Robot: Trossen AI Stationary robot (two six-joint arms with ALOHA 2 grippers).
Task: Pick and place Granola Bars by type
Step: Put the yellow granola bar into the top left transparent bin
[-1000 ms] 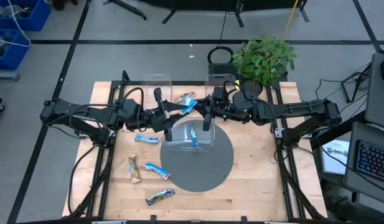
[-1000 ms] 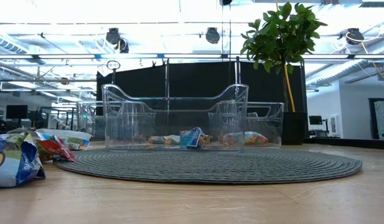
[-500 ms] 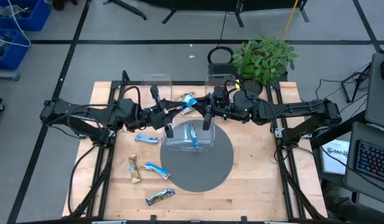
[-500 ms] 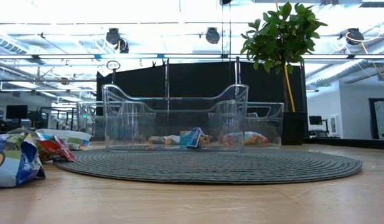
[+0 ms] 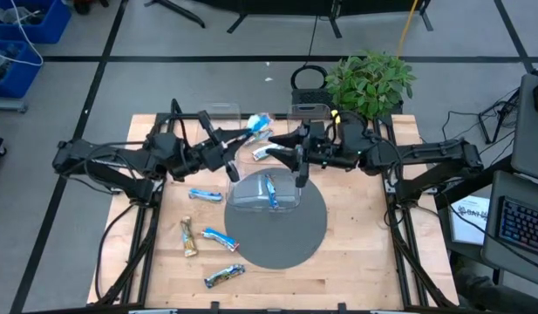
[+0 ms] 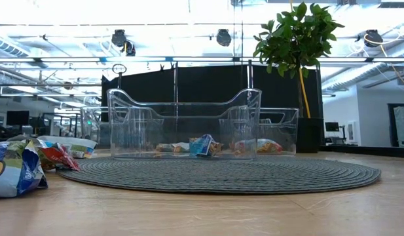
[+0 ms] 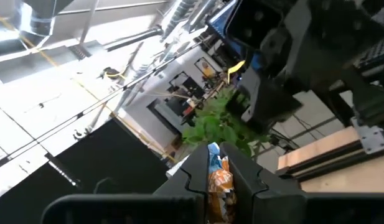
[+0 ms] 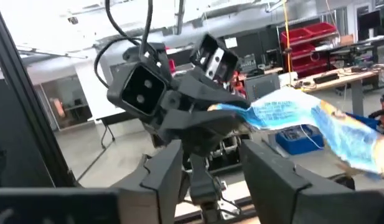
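My left gripper (image 5: 244, 135) is shut on a blue-and-silver granola bar (image 5: 260, 124), held up over the gap between the clear bins; the right wrist view shows this gripper (image 8: 198, 124) with the bar (image 8: 304, 115) sticking out of it. My right gripper (image 5: 284, 151) (image 8: 210, 168) faces it from the table's right, open, with nothing between its fingers. A pale blue bar (image 5: 264, 153) shows just beyond its fingertips; what that bar rests on I cannot tell. One blue bar (image 5: 269, 188) lies in the front bin (image 5: 290, 202). My left gripper pinches one end of the bar (image 8: 236, 109) between its two fingers (image 7: 195, 177). The fingers come from the table's left, slanting upward. The rest of the bar sticks out past the fingertips toward the far side, lifted clear of the table and bins.
The front bin stands on a round grey mat (image 5: 286, 244). Two more clear bins (image 5: 221, 113) (image 5: 309, 113) stand at the far edge, beside a potted plant (image 5: 369, 83). Loose bars lie on the wood at the near left (image 5: 205, 194) (image 5: 188, 235) (image 5: 219, 237) (image 5: 225, 276).
My left gripper has risen and gone toward the table's far-left with the blue-and-silver bar, which now stands higher and farther back than before. My right gripper has risen a little and opened.
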